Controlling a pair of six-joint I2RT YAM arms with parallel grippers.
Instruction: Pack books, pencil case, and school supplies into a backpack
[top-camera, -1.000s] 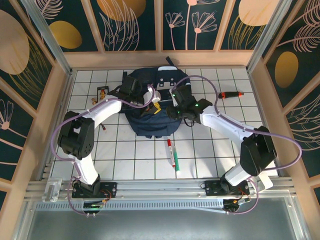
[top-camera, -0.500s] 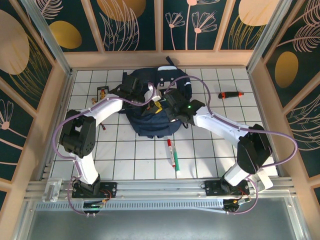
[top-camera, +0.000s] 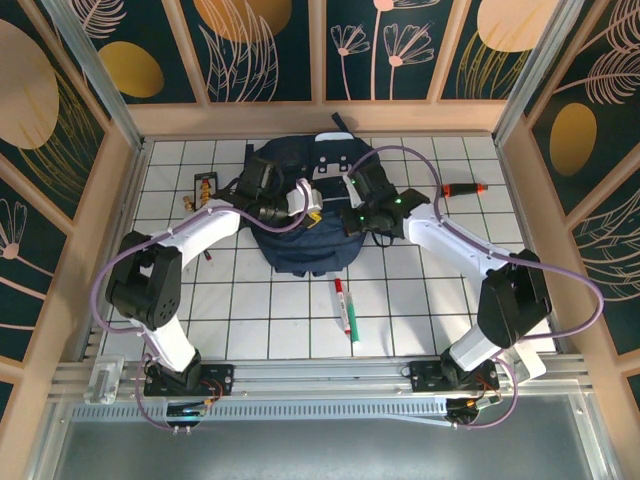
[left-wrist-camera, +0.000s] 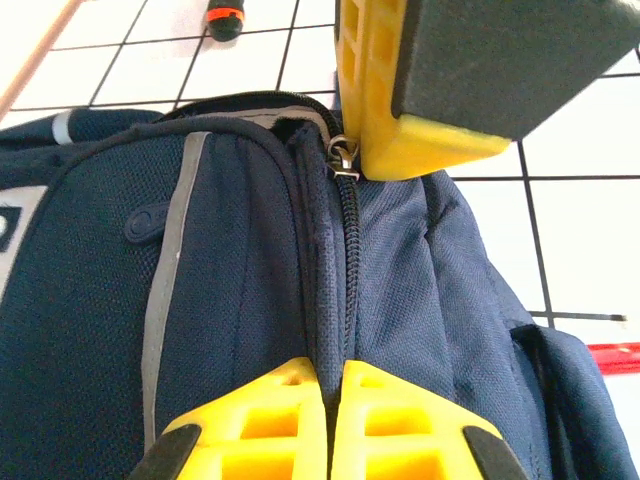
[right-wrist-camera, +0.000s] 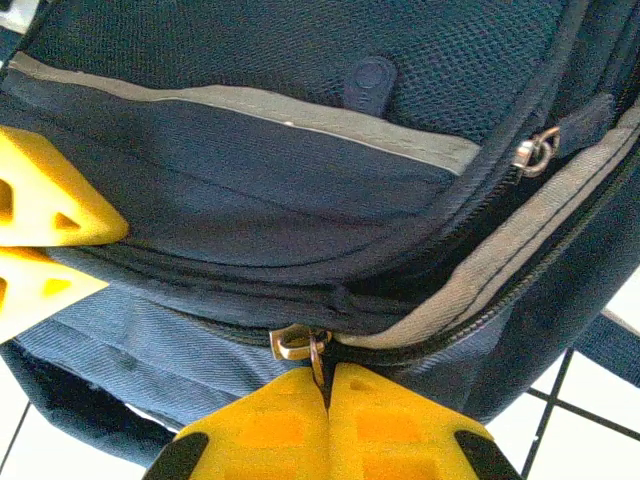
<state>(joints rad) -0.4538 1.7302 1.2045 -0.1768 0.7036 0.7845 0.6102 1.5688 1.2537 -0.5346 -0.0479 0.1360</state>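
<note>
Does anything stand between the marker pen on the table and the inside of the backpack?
Yes: the zipper looks closed between the grippers in the left wrist view. The right gripper is shut on the zipper pull, the left gripper pinches the backpack beside it. Nothing lies between the marker pen and the backpack itself.

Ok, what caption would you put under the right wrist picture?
The right gripper pinches the small metal zipper pull on the large dark navy fabric backpack.
</note>
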